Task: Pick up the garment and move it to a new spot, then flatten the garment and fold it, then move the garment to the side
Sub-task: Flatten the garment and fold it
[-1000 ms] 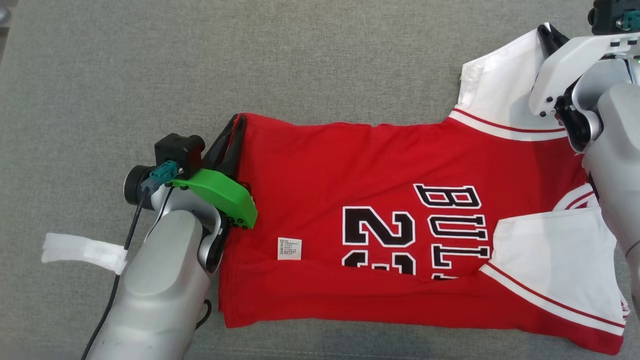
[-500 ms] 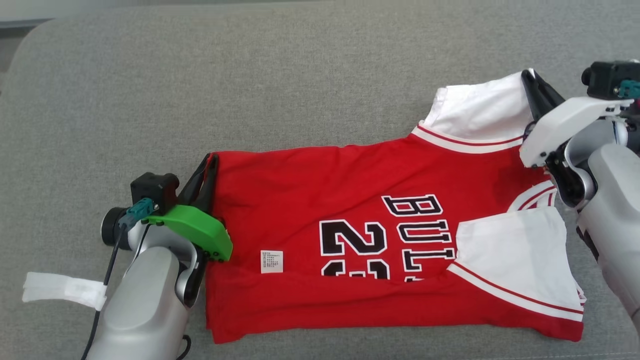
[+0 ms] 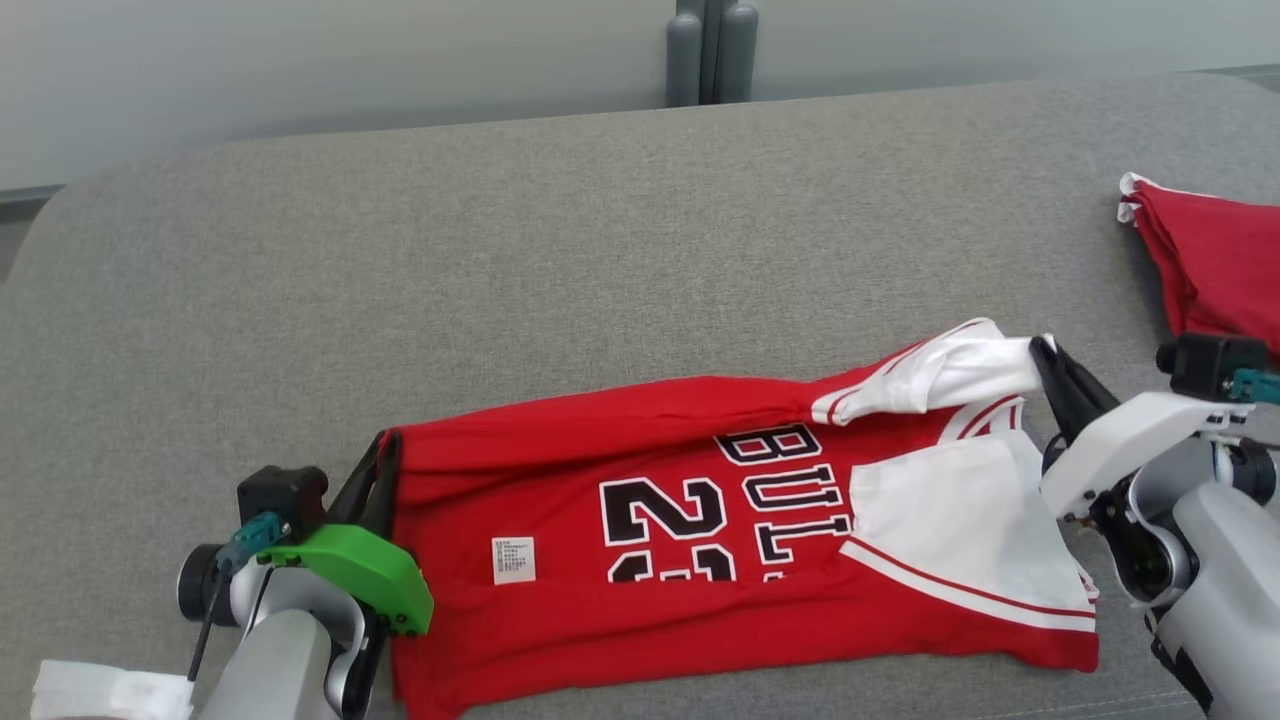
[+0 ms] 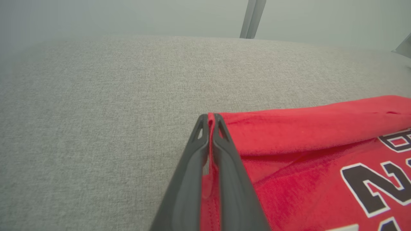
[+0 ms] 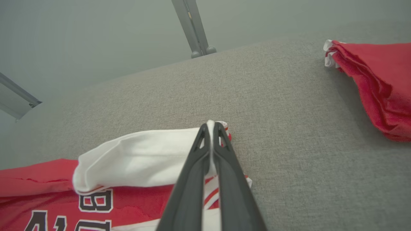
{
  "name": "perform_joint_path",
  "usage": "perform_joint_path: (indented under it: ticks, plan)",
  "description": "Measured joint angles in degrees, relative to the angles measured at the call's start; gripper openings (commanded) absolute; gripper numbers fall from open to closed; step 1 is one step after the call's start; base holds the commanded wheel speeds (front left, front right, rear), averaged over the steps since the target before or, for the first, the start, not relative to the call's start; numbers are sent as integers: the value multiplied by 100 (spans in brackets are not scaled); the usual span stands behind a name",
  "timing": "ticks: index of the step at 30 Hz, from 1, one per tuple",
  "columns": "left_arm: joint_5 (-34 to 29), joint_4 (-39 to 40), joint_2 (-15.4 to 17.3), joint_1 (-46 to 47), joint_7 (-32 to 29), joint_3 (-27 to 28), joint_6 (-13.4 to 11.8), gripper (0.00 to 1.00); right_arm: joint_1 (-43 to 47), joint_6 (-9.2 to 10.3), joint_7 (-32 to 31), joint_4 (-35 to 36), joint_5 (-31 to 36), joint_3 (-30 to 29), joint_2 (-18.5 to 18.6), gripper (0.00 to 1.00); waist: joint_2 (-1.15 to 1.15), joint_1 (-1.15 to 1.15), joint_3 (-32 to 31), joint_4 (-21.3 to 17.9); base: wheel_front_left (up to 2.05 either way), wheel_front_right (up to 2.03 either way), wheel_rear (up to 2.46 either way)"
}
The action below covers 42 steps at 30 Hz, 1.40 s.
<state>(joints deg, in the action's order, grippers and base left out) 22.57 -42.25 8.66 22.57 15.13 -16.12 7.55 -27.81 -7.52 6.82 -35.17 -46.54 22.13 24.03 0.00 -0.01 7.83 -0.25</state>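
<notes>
Two corners of the jersey (image 3: 700,610) are pinched at once, and that is where trouble could start. From the head view, it lies spread on the grey padded surface (image 3: 500,250), near the front edge, print up, with its far edge raised and curling toward the front. The left gripper (image 3: 387,442) has its fingers pressed together on the far hem corner. The right gripper (image 3: 1042,348) has its fingers pinching the tip of the white sleeve (image 3: 940,375). If the two arms travel at unequal pace or height, the fold line would likely come out skewed. The other white sleeve (image 3: 950,520), lying loose on the chest, could then bunch underneath. A second red garment (image 3: 1215,255) sits well apart to the right, and a wide swing might brush it.

Left wrist view: the fingers are closed on a thin bite of red cloth right at their tips. So shallow a hold could slip if the cloth is pulled taut.

Right wrist view: the fingers clamp only the sleeve's edge, which pokes just past the tips. The sleeve looks soft and doubled over, so it may slide out, or only one layer may follow, leaving the shoulder behind
</notes>
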Motion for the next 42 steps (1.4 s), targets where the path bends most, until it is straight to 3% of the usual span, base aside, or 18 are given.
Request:
perform_joint_path:
  ticks: [11, 31, 32, 33, 34, 35, 42]
  plan:
    - [-78, 118, -5, -683, 0, 154, 0, 0, 1013, 1, 87, 372, -145, -242, -163, 0, 0, 0, -336, -271, 0, 0, 0]
    - [-252, 303, -121, -1175, 0, 466, 0, 0, 1747, 1, 69, 632, -94, -660, -471, 0, 0, 0, -595, -294, 0, 0, 0]
    - [-254, 300, -130, -1182, 0, 466, 0, 2, 1775, 1, -40, 626, -125, -651, -475, 0, 0, 0, -596, -298, 0, 0, 0]
    - [-258, 289, -138, -1201, 0, 467, 0, 20, 1813, 1, -77, 628, -123, -644, -477, 0, 0, 0, -595, -301, 0, 0, 0]
    - [-274, 280, -145, -1234, 0, 479, 0, 76, 1834, 1, -76, 628, -122, -657, -482, 65, 0, 0, -594, -302, 0, 0, 0]
    - [-309, 268, -154, -1262, 0, 503, 0, 100, 1838, 1, -76, 630, -107, -675, -474, 100, 0, 0, -595, -301, 0, 0, 0]
    - [-662, 654, -272, -1622, 0, 990, -58, 100, 1963, 3, 242, 661, 188, -1005, -396, 100, 0, 0, -651, -233, 0, 0, 0]
